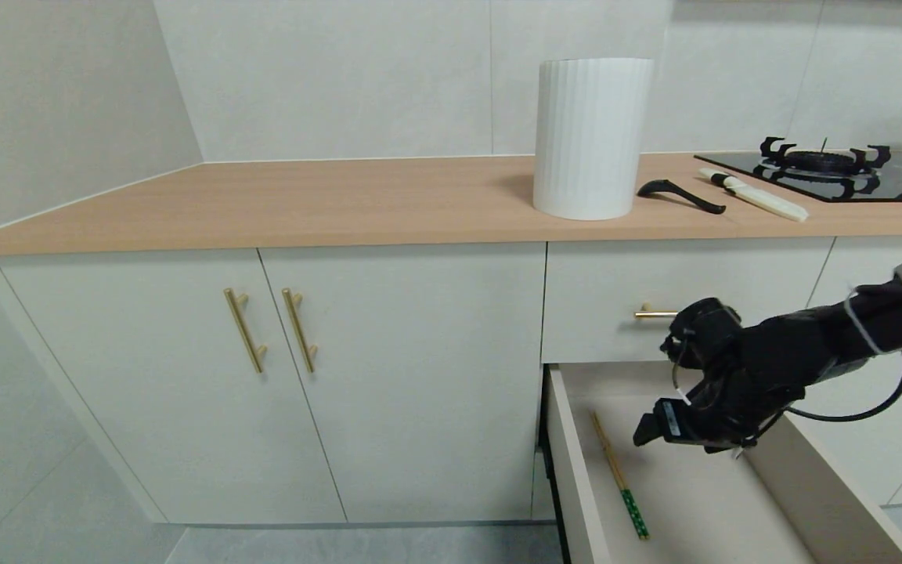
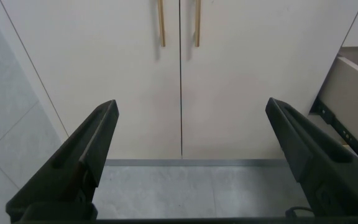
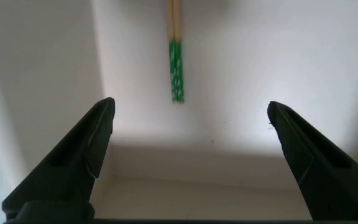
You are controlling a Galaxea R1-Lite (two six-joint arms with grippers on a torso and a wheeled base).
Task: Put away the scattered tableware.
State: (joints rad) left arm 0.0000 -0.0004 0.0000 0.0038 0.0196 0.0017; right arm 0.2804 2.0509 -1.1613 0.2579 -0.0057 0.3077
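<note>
fingers (image 3: 95, 143) of the right gripper (image 3: 190, 107) spread wide, empty, above chopsticks (image 1: 620, 478) in the open drawer (image 1: 568, 454). left gripper (image 2: 191, 109) gapes empty too.

Chopsticks (image 1: 617, 472) wood, worktop (image 1: 302, 200) matt wood-grain fin.

chopsticks (image 1: 620, 475): green-tipped pair, flat in open drawer (image 1: 568, 454) | black spoon (image 1: 680, 195), cream knife (image 1: 752, 194): on countertop (image 1: 341, 204)

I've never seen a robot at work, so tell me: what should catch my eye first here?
The black right gripper, open, hangs over the pulled-out drawer, where green-tipped chopsticks lie on its floor. Next comes the tall white ribbed canister standing on the wooden counter, near the stove.
</note>
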